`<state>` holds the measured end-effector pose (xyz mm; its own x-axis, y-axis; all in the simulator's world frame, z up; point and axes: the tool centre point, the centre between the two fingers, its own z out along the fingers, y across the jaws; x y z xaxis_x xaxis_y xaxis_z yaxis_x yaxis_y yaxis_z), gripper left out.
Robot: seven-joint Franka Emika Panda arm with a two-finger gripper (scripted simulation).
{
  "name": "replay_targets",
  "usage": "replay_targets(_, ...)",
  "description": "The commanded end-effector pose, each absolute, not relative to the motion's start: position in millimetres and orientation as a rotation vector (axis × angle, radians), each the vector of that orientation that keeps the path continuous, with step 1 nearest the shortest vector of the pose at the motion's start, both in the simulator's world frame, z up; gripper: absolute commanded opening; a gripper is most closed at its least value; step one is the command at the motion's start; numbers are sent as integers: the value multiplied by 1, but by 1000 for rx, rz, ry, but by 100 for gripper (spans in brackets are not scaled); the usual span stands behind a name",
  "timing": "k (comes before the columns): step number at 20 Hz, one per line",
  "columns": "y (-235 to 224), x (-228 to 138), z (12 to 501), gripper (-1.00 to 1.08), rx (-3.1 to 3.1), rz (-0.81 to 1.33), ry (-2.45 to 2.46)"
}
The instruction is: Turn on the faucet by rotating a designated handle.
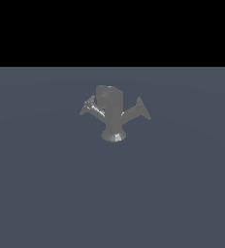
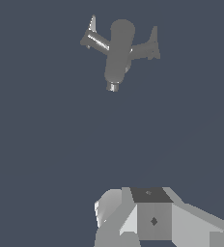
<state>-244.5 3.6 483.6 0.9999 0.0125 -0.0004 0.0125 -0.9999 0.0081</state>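
A grey metal faucet (image 1: 113,116) stands on the blue-grey floor in the exterior view, with a flared base, a thick spout on top and two handles. One handle (image 1: 89,107) sticks out to the exterior view's left, the other (image 1: 141,110) to its right. The arm is not in the exterior view. The wrist view shows the faucet (image 2: 119,50) from above, with both handles (image 2: 92,37) (image 2: 150,47) and the spout end. Only part of my gripper (image 2: 150,217) shows as grey blocks at the picture's edge, well apart from the faucet. Its fingers are not distinct.
The flat blue-grey floor (image 1: 46,193) surrounds the faucet on all sides. A black background lies beyond the floor's far edge in the exterior view.
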Motion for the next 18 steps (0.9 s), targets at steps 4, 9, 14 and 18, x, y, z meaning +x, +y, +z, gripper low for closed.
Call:
replay_targets(4, -1, -216, 425, -12, 3172, -120, 23)
replay_targets(9, -55, -193, 339, 4, 3182, -234, -139)
replay_targets(14, -64, -143, 293, -68, 3232, -182, -67)
replay_targets(18, -66, -95, 261, -60, 3277, -75, 3)
